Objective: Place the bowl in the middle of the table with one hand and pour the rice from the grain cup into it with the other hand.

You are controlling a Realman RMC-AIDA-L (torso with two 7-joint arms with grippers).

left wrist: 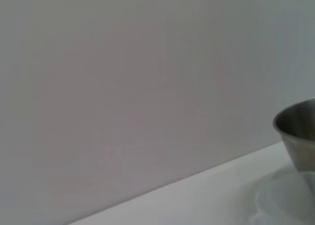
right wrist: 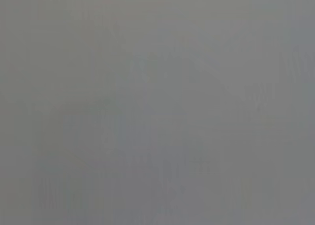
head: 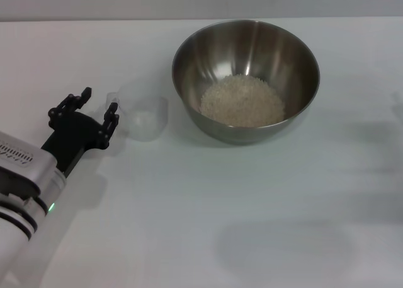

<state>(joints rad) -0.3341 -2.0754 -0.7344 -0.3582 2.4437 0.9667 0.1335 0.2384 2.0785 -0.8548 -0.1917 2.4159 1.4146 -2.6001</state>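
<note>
The steel bowl stands on the white table a little right of centre at the back, with a heap of rice inside. The clear grain cup stands upright and looks empty just left of the bowl. My left gripper is open, its black fingers just left of the cup, not around it. The bowl's edge and the cup's rim show in the left wrist view. My right gripper is out of view; its wrist view shows only flat grey.
A plain pale wall rises behind the table's far edge. My left arm lies over the table's front left corner.
</note>
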